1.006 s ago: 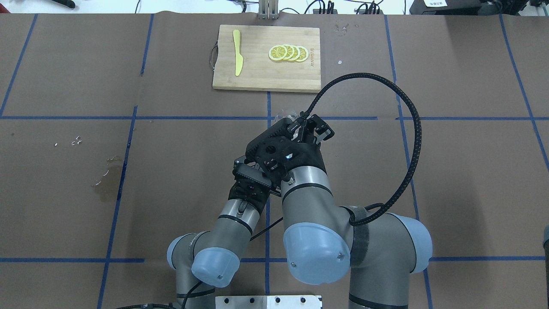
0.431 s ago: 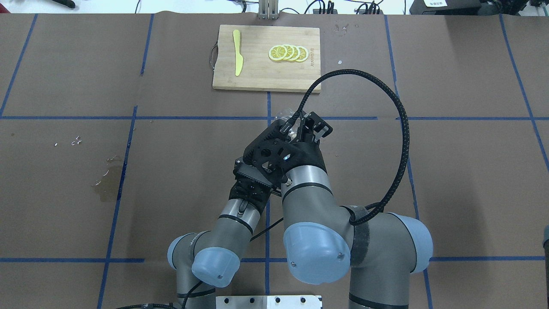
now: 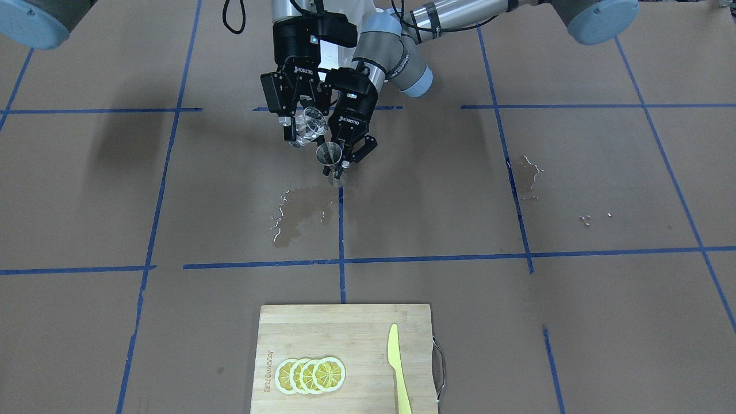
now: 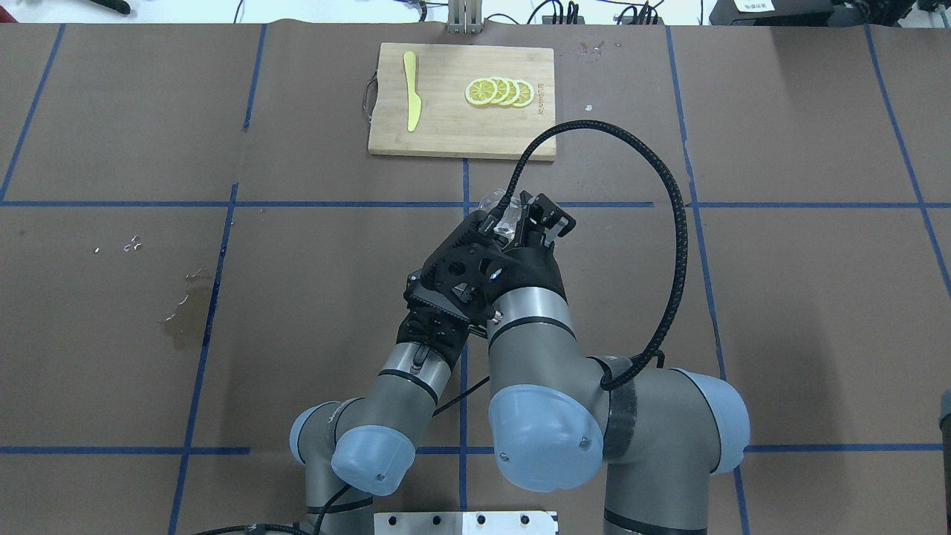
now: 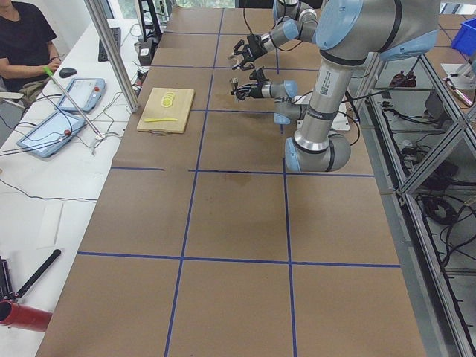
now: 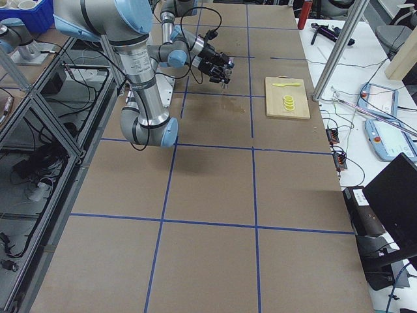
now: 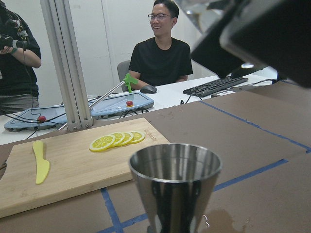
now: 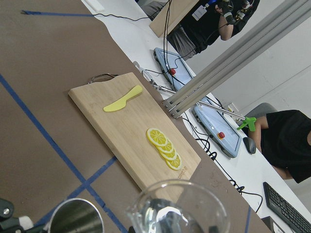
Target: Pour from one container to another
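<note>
My right gripper [image 3: 305, 129] is shut on the clear glass cup [image 3: 311, 123], which it holds tilted above the table. The cup's rim [image 8: 180, 206] is close beside and slightly above the mouth of the grey metal jigger [image 3: 329, 155]. My left gripper [image 3: 348, 156] is shut on the jigger near its waist and holds it upright, also off the table. In the left wrist view the jigger [image 7: 175, 182] fills the foreground, with the right gripper's dark body at the upper right. From overhead the cup [image 4: 496, 212] and the right gripper [image 4: 531, 223] show; the left gripper is partly hidden under the right one.
A wet puddle [image 3: 299, 210] lies on the brown paper just beyond the jigger. Farther off is a wooden cutting board [image 3: 356, 339] with lemon slices [image 3: 310, 375] and a yellow knife [image 3: 397, 368]. Another wet stain [image 4: 186, 308] is on the robot's left. People sit past the table's far edge.
My right wrist has turned a little. Its cable loop swung left. The left arm stayed almost still.
</note>
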